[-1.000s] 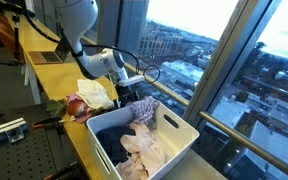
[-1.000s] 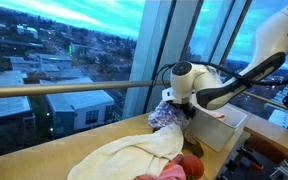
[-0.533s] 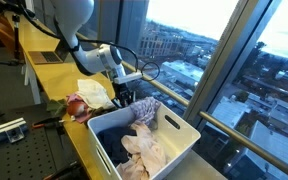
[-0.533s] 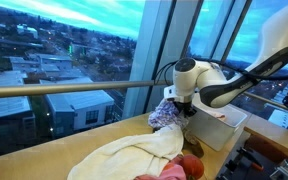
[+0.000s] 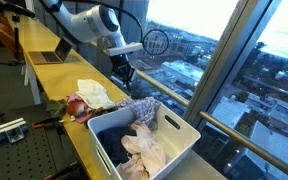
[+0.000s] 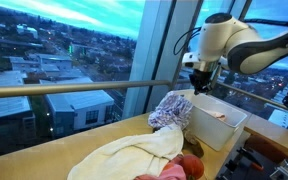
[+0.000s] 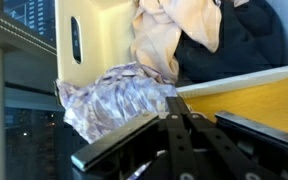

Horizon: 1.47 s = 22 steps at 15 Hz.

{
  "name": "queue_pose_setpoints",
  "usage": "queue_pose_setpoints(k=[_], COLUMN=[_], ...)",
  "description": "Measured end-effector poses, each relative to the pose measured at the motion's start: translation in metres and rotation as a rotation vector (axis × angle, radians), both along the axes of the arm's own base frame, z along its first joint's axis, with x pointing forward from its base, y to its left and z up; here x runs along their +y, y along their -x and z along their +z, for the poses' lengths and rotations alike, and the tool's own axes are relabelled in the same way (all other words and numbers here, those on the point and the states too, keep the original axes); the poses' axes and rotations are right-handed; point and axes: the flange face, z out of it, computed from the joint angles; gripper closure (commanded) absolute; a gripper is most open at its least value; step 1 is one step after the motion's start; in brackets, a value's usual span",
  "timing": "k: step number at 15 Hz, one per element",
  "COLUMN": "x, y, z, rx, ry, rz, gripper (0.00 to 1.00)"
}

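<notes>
**Gripper shut, up over the patterned cloth**

We see the gripper (image 5: 124, 74) w/ jaws pressed together and nothing visible between them. It hangs above the patterned cloth (image 5: 140, 108), not touching it. The cloth's draped over the corner rim of the white bin (image 5: 187, 130). A pale garment (image 5: 144, 150) lies inside the bin, and a cream towel (image 5: 94, 93) sits on the counter nearby.

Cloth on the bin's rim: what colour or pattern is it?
The cloth has a mottled lilac-and-white print, and it shows best in the wrist view.
</notes>
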Motion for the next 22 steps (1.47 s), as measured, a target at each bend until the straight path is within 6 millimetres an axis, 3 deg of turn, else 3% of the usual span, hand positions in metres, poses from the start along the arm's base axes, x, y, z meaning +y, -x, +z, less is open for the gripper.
queue_pose_setpoints(k=[1, 2, 3, 5, 7, 10, 13, 15, 18, 22], x=[-0.010, -0.022, -0.034, -0.050, -0.051, -0.035, -0.004, 0.018, 0.044, 0.054], y=[0.002, 0.005, 0.010, 0.020, 0.028, 0.033, 0.029, 0.019, -0.012, -0.061], z=[0.023, 0.046, 0.066, 0.092, 0.102, 0.101, 0.086, 0.068, 0.025, -0.042], rx=[-0.032, -0.059, -0.080, -0.099, -0.094, -0.065, -0.036, -0.008, 0.038, 0.101], ry=[-0.016, -0.033, -0.048, -0.080, -0.115, -0.149, -0.152, -0.149, -0.121, -0.082], rz=[-0.027, -0.054, -0.076, -0.107, -0.115, -0.084, -0.030, 0.006, 0.057, 0.064], gripper=[1.00, 0.74, 0.73, 0.60, 0.45, 0.23, 0.01, 0.00, 0.00, 0.00])
